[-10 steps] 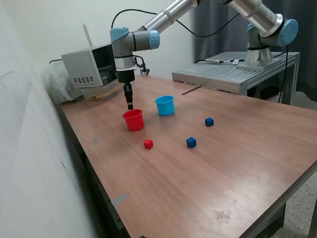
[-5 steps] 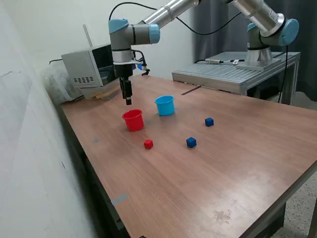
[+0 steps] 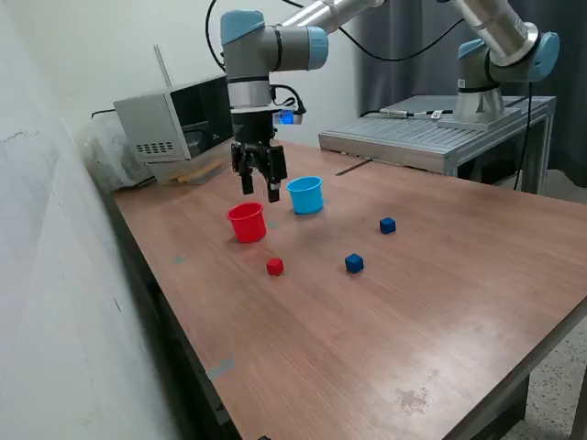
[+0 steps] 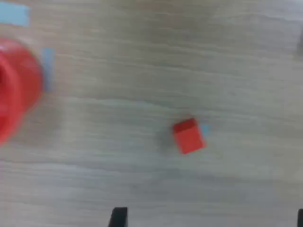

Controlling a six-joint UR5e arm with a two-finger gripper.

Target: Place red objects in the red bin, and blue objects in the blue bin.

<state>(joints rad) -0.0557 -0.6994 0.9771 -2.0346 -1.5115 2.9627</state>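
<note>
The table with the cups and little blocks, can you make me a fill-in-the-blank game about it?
1. The gripper hangs above the table with its fingers ____.
2. The number of dark blue cubes lying on the table is ____.
3. The lone red cube lies nearest the ____ cup.
4. The light blue cup stands ____.

Missing words: open; two; red; upright
</note>
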